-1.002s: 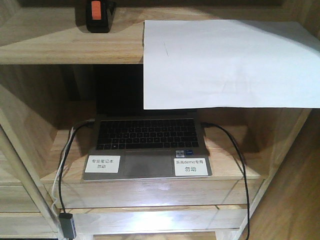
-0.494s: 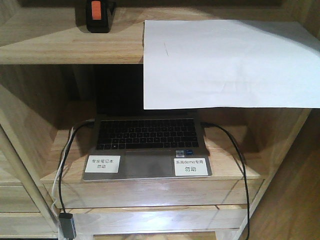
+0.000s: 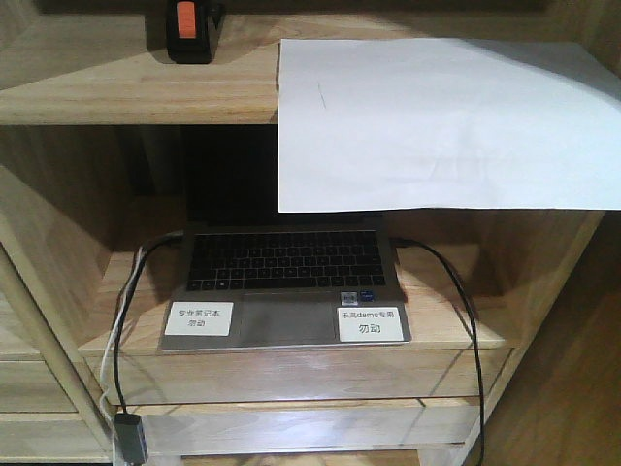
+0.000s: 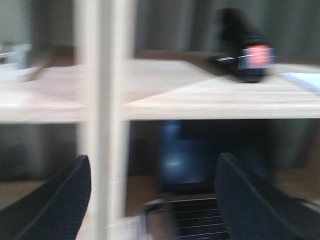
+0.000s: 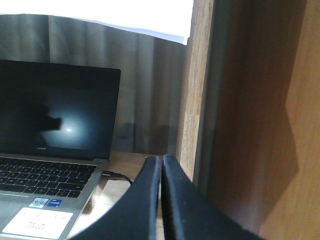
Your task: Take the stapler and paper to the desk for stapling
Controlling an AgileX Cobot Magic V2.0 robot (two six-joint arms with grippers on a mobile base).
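Front-facing exterior view: a small black stapler with an orange-red patch (image 3: 190,31) stands at the back left of the pale wooden upper shelf (image 3: 136,92). A bare stretch of shelf separates it from the large white sheet of paper (image 3: 437,121). The sheet lies on the right part of that shelf, and its front portion hangs down past the shelf's front edge. Below, an open grey laptop with a black keyboard (image 3: 286,282) fills the middle of the lower compartment, with bare wood on both sides.

In the blurred left wrist view, the left gripper (image 4: 152,200) has its black fingers spread wide with nothing between them. A pale upright post (image 4: 105,125) stands ahead.

The right gripper (image 5: 161,200) has its fingers pressed together, gripping nothing, close beside the brown wooden side panel (image 5: 250,125).
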